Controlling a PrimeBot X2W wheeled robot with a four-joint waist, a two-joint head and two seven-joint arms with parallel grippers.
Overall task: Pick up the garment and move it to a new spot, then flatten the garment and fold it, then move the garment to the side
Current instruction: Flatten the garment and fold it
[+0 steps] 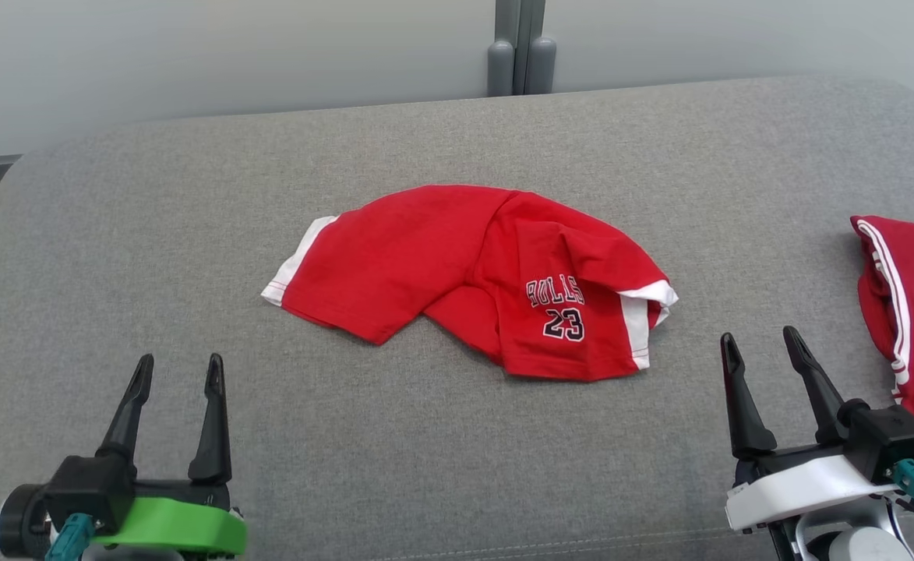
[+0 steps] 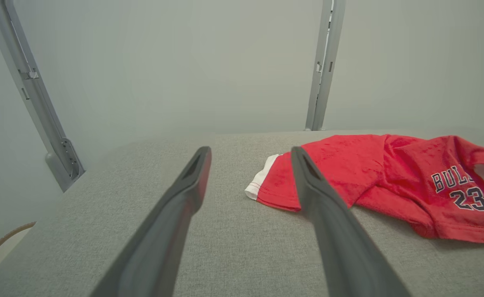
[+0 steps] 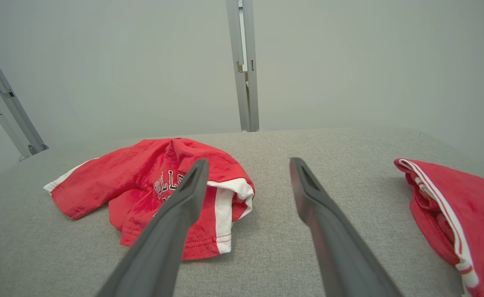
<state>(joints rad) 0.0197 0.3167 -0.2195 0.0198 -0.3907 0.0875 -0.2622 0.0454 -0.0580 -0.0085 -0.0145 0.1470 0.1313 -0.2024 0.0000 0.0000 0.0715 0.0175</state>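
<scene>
Garment (image 1: pixel 441 257) untouched; left claw (image 1: pixel 179 362), right claw (image 1: pixel 760 336) wide-open.

Rumpled red shorts (image 1: pixel 457 265) mid-cushion

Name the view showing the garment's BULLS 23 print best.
Head view: the print lies whole and unhidden on the garment. The left wrist view misses its last letter; in the right wrist view a finger of the right gripper hides most.

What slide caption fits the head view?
Crumpled red Bulls 23 shorts on grey upholstery, open left pincer and right pincer poised nearby, second red garment at right.
</scene>
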